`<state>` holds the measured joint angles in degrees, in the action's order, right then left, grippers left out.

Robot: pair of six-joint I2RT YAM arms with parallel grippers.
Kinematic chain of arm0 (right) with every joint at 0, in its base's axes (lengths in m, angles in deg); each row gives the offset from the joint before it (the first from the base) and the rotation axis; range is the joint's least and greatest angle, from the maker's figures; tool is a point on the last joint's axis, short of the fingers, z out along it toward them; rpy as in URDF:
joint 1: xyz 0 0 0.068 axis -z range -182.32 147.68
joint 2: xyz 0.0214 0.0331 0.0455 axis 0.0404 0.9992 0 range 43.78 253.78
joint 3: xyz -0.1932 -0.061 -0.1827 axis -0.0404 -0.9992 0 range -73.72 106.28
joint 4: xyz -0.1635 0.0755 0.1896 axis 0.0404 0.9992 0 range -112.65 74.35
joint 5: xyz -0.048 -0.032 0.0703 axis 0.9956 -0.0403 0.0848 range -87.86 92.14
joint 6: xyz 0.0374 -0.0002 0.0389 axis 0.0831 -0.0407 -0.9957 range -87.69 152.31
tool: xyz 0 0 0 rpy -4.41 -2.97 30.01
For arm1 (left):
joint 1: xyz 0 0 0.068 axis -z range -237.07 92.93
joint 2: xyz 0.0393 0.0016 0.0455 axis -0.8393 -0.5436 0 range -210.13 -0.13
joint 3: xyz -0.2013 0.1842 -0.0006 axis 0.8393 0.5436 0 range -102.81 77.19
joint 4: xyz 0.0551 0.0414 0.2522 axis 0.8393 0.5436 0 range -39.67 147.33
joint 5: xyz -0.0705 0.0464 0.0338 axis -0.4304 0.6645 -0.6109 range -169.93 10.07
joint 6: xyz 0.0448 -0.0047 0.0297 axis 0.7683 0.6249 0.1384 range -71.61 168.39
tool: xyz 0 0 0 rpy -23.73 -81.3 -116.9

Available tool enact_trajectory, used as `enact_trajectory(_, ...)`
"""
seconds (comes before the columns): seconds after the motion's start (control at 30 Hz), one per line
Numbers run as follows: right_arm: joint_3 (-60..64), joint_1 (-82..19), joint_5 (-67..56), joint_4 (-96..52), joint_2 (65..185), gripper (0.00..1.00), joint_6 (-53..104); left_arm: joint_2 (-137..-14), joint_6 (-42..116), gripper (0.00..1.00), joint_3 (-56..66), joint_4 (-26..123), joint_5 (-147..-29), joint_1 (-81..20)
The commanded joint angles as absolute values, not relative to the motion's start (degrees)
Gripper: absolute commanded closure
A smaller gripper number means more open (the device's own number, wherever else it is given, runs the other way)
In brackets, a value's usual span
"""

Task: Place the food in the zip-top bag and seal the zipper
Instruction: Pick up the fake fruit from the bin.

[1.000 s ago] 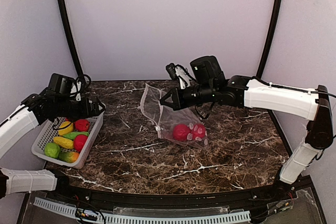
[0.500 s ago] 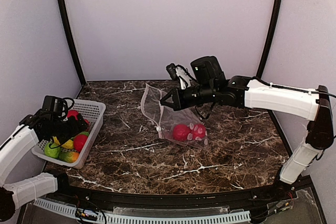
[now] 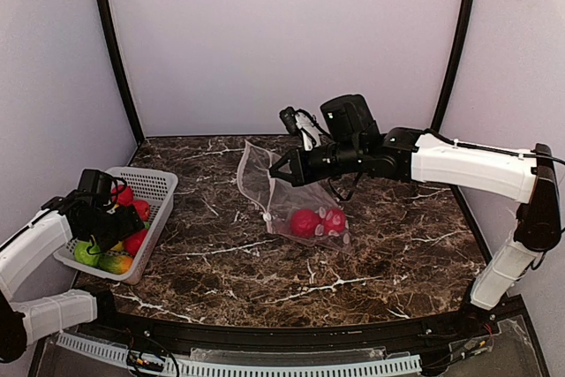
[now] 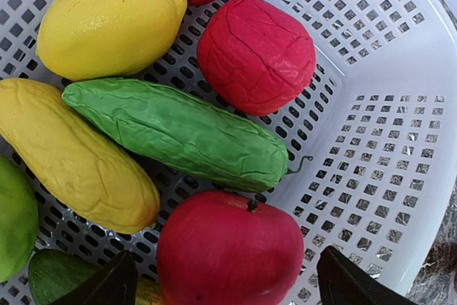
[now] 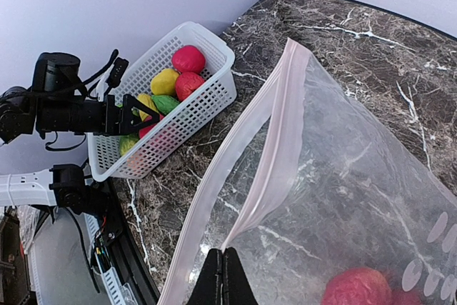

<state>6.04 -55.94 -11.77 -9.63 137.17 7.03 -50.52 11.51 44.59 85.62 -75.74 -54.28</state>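
Observation:
The food lies in a white mesh basket (image 3: 163, 184): a red apple (image 4: 228, 248), a green cucumber (image 4: 178, 133), a yellow lemon (image 4: 111, 19), a yellow mango (image 4: 71, 155) and a wrinkled red fruit (image 4: 255, 55). My left gripper (image 3: 119, 218) is open, low in the basket, with its fingers on either side of the red apple (image 4: 228, 287). My right gripper (image 3: 278, 169) is shut on the zip-top bag (image 3: 282, 192), pinching its upper lip by the pink zipper strip (image 5: 278, 141) and holding the mouth open. Two red foods (image 3: 305, 222) lie inside the bag.
The basket also shows in the right wrist view (image 5: 207, 98), at the table's left edge. The marble table (image 3: 291, 271) has dark frame posts at the back corners. The right arm (image 3: 459, 165) reaches in from the right above the table.
My left gripper has swung back and dropped from above the basket down into it, over the fruit. The right gripper and the bag have not moved.

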Motion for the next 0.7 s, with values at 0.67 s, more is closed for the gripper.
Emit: enact_trajectory(0.67, 6.8, -56.3, -11.9, -10.2, 136.8, 1.00, 7.9, -55.4, 13.0, 0.23, 48.4, 80.6, -78.3, -54.9)
